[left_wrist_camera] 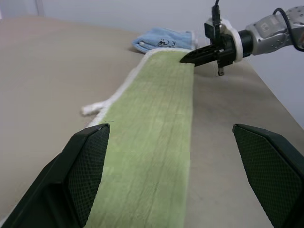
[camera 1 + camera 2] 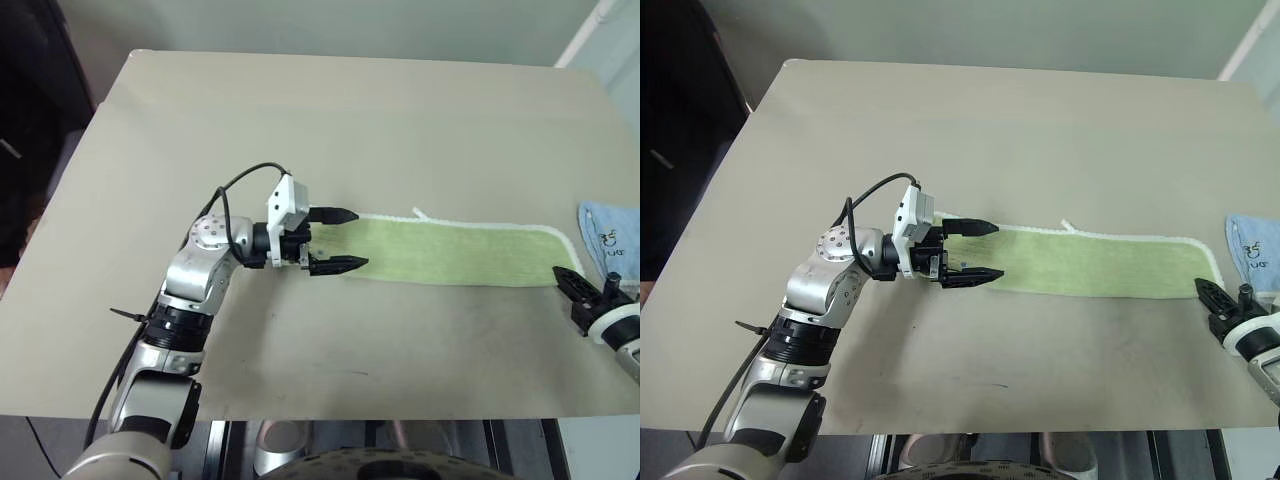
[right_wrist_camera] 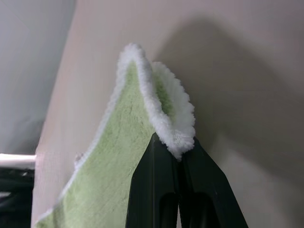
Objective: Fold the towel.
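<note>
Right end effector (image 3: 178,152) pinches the towel (image 2: 455,252) at its far corner; our left end effector (image 2: 335,240), spread wide, straddles the opposite end, the towel's length lying flat between them on the tabletop (image 2: 330,110).

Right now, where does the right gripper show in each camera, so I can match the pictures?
Left eye view: right gripper at the right edge, shut on the towel end.
Right eye view: same spot, near the blue cloth.
Left wrist view: far end of the towel, upper right.
Right wrist view: its own fingers pinching the towel's white edge.
Shared landmark: the towel.
</note>
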Available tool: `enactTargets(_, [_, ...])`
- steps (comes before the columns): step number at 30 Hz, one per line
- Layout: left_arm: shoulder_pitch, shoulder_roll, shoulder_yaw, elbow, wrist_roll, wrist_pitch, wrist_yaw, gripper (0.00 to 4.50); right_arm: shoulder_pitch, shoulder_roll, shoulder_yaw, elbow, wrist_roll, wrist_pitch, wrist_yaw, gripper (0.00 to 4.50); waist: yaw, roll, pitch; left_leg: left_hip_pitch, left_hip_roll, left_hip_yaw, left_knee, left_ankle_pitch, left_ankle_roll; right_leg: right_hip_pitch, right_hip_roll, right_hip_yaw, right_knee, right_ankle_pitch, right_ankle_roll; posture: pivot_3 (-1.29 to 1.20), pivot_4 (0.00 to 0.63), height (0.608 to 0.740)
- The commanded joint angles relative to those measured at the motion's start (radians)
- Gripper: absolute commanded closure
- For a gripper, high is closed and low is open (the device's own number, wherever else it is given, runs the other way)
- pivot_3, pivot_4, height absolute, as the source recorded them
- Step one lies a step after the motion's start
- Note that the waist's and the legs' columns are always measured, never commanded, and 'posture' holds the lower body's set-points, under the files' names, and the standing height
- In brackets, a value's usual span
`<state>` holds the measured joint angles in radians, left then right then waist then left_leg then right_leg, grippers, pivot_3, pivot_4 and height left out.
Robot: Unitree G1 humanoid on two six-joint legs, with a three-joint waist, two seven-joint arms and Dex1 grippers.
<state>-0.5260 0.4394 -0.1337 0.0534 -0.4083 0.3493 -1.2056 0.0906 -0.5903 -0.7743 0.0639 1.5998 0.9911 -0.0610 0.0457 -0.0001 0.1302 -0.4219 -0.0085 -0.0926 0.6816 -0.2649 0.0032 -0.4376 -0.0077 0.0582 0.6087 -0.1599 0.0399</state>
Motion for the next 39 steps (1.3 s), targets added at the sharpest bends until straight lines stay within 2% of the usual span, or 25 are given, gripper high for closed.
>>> enactTargets(1, [-0.014,-0.007,0.002,-0.011,-0.005,-0.018,0.003,0.00,0.004,-0.017,-0.030,-0.029,0.027,-0.014,0.004,4.46,-0.002,0.001,0.000,0.001,0.000,0.000,0.000,0.000,0.000,0.000,0.000,0.000,0.000,-0.001,0.000,0.00,0.150,0.740])
enactTargets(6, [-0.019,-0.009,0.004,-0.005,-0.003,-0.021,0.006,0.00,0.035,-0.027,-0.052,-0.019,0.021,-0.016,0.011,4.46,-0.005,0.001,0.000,0.002,0.002,0.001,-0.001,-0.003,0.003,0.000,0.001,0.000,0.001,-0.002,0.000,0.00,0.150,0.740])
enactTargets(10, [-0.044,-0.021,0.006,0.031,0.003,-0.037,0.008,0.00,0.078,-0.135,-0.111,-0.144,0.030,-0.002,0.060,4.46,0.004,0.012,0.000,0.001,0.001,0.002,0.001,-0.003,0.006,0.002,-0.001,0.000,0.001,-0.003,0.002,0.00,0.150,0.740])
enactTargets(14, [-0.045,-0.030,0.005,0.033,-0.003,-0.044,0.007,0.00,0.089,-0.203,-0.069,-0.325,0.029,0.016,0.139,4.46,-0.007,0.010,0.000,0.003,0.002,0.007,0.001,-0.003,0.006,0.002,0.000,0.001,0.001,-0.005,-0.004,0.00,0.150,0.740])
enactTargets(18, [-0.051,-0.036,0.002,0.047,0.010,-0.059,0.011,0.00,0.077,-0.224,-0.036,-0.426,0.013,-0.006,0.194,4.46,-0.014,0.010,0.000,0.003,0.004,0.008,0.001,-0.002,0.007,0.002,0.001,0.001,0.002,-0.005,-0.004,0.00,0.150,0.740])
enactTargets(29, [-0.054,-0.044,0.003,0.058,0.022,-0.080,0.017,0.00,0.005,-0.307,0.175,-0.594,-0.068,-0.016,0.268,4.46,-0.015,0.011,0.000,0.003,0.004,0.010,0.003,-0.002,0.008,0.002,0.000,0.002,0.001,-0.002,0.002,0.00,0.150,0.740])
enactTargets(39, [-0.047,-0.054,0.003,0.050,0.023,-0.084,0.027,0.00,-0.177,-0.258,0.535,-0.603,-0.300,-0.012,0.270,4.46,-0.018,0.011,0.000,0.004,0.005,0.012,0.003,0.000,0.009,0.002,0.000,0.002,0.002,0.000,0.003,0.00,0.150,0.740])
